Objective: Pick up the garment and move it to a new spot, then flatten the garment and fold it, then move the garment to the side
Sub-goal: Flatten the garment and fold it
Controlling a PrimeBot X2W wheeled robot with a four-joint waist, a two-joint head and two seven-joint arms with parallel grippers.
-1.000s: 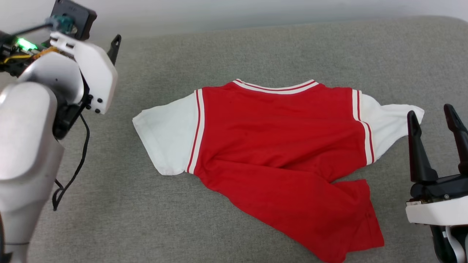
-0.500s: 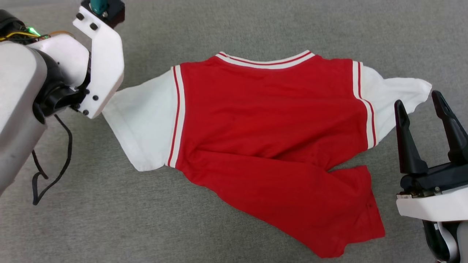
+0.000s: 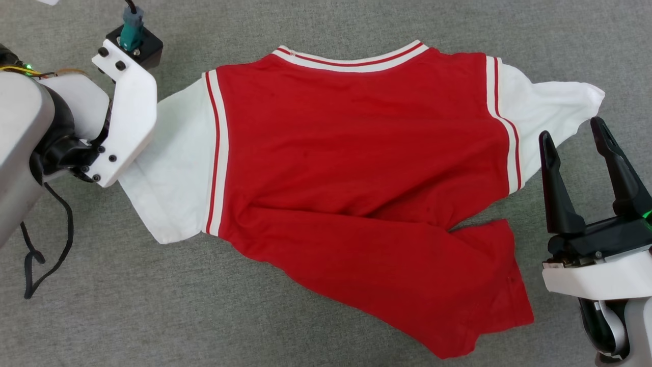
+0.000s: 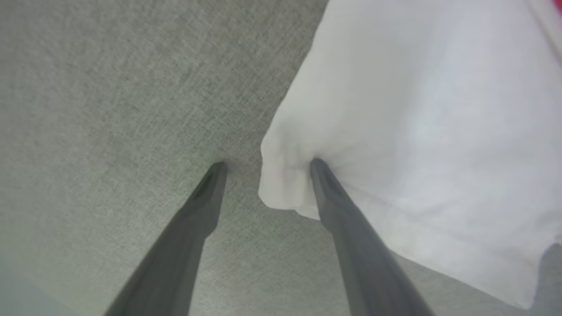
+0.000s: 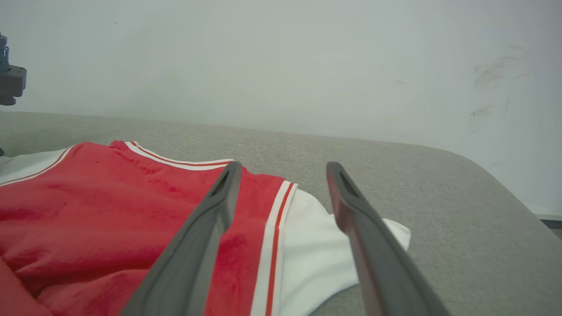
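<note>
One garment point(image 3: 356, 168), left gripper point(image 4: 268, 163), right gripper point(image 3: 571, 127), jaws spread

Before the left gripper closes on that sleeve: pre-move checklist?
1. Left gripper open: ok.
2. It straddles the white sleeve corner, one fingertip on cloth, one on the grey surface: ok.
3. Right gripper open: ok.
4. Right gripper set on the other sleeve: not ok, it hovers beside it.
5. Garment flat: not ok, lower part rumpled and skewed.
</note>
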